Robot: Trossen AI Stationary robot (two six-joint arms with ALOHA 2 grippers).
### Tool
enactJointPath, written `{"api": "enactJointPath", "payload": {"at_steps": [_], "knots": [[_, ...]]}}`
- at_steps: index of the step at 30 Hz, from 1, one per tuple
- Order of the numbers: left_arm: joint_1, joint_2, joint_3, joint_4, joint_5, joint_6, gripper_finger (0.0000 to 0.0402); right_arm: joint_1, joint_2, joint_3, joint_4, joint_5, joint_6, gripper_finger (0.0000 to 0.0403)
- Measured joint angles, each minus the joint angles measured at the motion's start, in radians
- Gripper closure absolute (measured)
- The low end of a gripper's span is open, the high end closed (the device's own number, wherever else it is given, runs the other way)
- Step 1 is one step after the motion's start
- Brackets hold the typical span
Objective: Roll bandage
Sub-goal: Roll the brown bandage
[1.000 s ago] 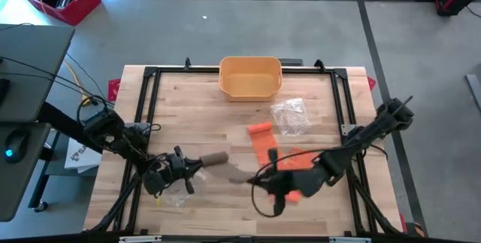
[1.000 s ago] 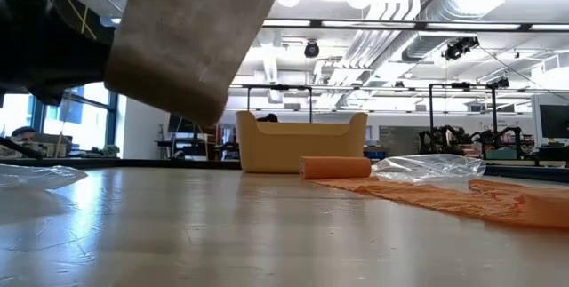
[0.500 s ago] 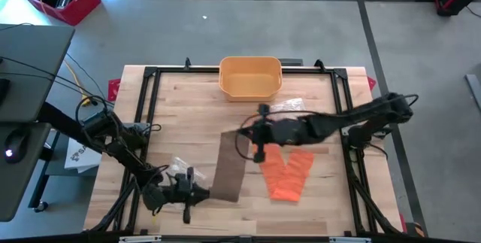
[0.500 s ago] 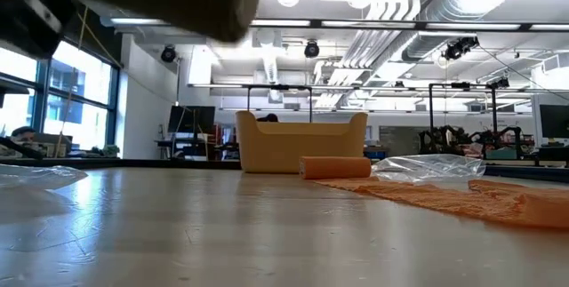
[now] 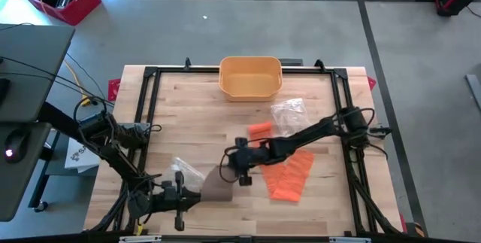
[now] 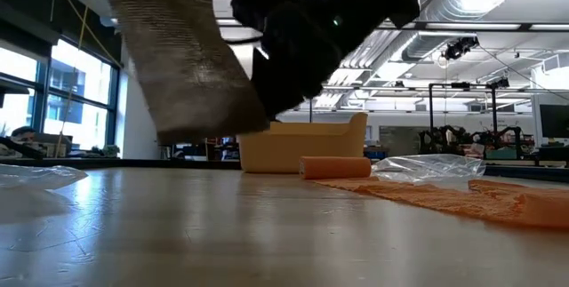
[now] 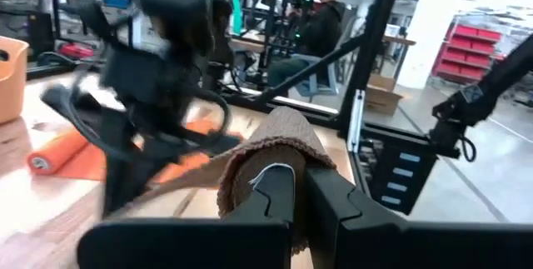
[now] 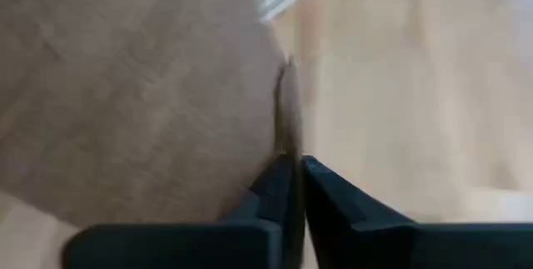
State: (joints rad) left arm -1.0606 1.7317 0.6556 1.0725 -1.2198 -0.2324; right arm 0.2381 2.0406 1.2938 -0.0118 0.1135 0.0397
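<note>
While the table (image 5: 173, 115) carries a yellow bin (image 5: 250, 76) at its far edge, well beyond both claws, the brown bandage (image 5: 218, 189) stretches between them. Left gripper (image 5: 188, 195) is clamped on its rolled end (roll visible between the fingers). Right gripper (image 5: 230, 165) is starting to let go of the strip's edge, jaws nearly closed. Orange bandage (image 5: 289, 174) lies just beside the right claw.

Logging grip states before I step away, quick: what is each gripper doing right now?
Left gripper: shut on the rolled end of the brown bandage.
Right gripper: starting to let go of the bandage's free edge.
</note>
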Motion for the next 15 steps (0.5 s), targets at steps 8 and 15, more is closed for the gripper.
{"api": "enactJointPath", "payload": {"at_steps": [8, 15], "knots": [[-0.004, 0.000, 0.000, 0.032, -0.058, 0.026, 0.0401, -0.005, -0.088, 0.000, -0.217, -0.032, -0.019, 0.0257], [-0.016, 0.000, -0.016, 0.033, -0.061, -0.007, 0.0401, 0.126, -0.255, -0.384, 0.071, 0.036, 0.096, 0.0264]]}}
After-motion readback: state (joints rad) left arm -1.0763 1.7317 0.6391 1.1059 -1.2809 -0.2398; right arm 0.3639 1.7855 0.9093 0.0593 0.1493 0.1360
